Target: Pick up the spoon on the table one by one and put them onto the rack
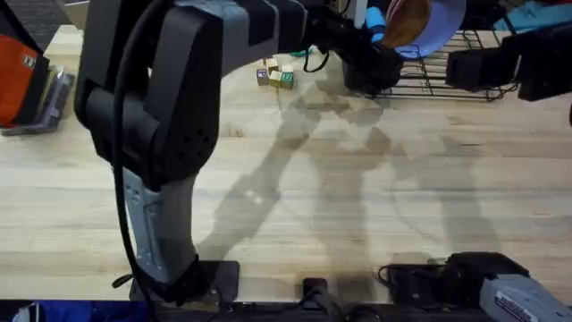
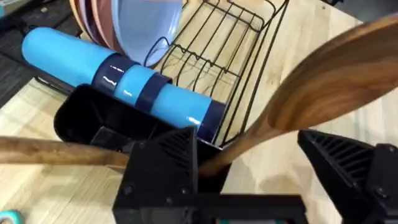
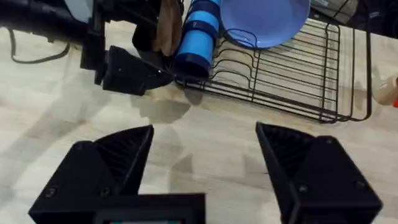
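We see the left arm reaching far across the table (image 1: 295, 206) from its base at the near left, its gripper (image 1: 380, 63) at the far right, just beside the near left end of the rack (image 1: 447, 76); in the left wrist view this gripper (image 2: 261, 168) is open beside the spoon (image 2: 336, 81), whose oval wooden bowl rises up past the fingers while the slim handle runs down into the black holder section (image 2: 106, 121) of the rack; the spoon thus stands in the rack's holder, and we cannot tell whether it touches the wires.

In the rack lies a light blue cylinder with a darker band (image 2: 124, 78), resting across the holder end; behind it stand a pale blue plate (image 2: 149, 25) and pinkish plates (image 2: 93, 18) upright among the bars.

The right gripper (image 3: 205, 168) hovers over bare table on the near side of the rack, its two black fingers released and well apart, with nothing between them; from its view we see the rack's wires (image 3: 292, 74), the blue cylinder (image 3: 196, 37) and the left gripper with the spoon's bowl (image 3: 166, 28) beside it.

On the far part of the table, left of the rack, sit a few small coloured blocks (image 1: 275, 75); at the far left edge lies an orange and grey object (image 1: 27, 85).
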Robot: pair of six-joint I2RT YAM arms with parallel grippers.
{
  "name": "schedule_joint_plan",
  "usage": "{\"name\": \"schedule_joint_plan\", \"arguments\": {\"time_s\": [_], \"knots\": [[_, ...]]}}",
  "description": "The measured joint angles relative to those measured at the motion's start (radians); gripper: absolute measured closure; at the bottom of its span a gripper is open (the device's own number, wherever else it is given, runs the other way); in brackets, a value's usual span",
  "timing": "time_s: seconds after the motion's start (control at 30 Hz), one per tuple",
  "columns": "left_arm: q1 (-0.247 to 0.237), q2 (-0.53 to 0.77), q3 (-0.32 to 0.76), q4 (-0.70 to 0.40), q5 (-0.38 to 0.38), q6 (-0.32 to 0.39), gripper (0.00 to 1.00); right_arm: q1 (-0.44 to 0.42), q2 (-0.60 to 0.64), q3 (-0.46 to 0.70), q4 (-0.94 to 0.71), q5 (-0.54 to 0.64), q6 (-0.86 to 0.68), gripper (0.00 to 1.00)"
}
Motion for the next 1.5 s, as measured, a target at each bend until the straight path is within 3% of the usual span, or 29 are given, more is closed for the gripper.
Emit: {"name": "schedule_joint_plan", "arguments": {"time_s": [0.6, 0.93, 1.2, 1.5], "knots": [[0.032, -0.128, 0.0, -0.077, -0.023, -0.005, 0.006, 0.0, 0.0, 0.0, 0.0, 0.0, 0.0, 0.005], [0.071, -0.225, 0.0, -0.237, -0.033, -0.005, 0.005, 0.0, 0.0, 0.0, 0.0, 0.0, 0.0, 0.005], [0.133, -0.319, 0.0, -0.453, -0.194, -0.003, 0.006, 0.0, 0.0, 0.0, 0.0, 0.0, 0.0, 0.005], [0.14, -0.453, 0.0, -0.668, -0.363, 0.072, 0.006, 0.0, 0.0, 0.0, 0.0, 0.0, 0.0, 0.005]]}}
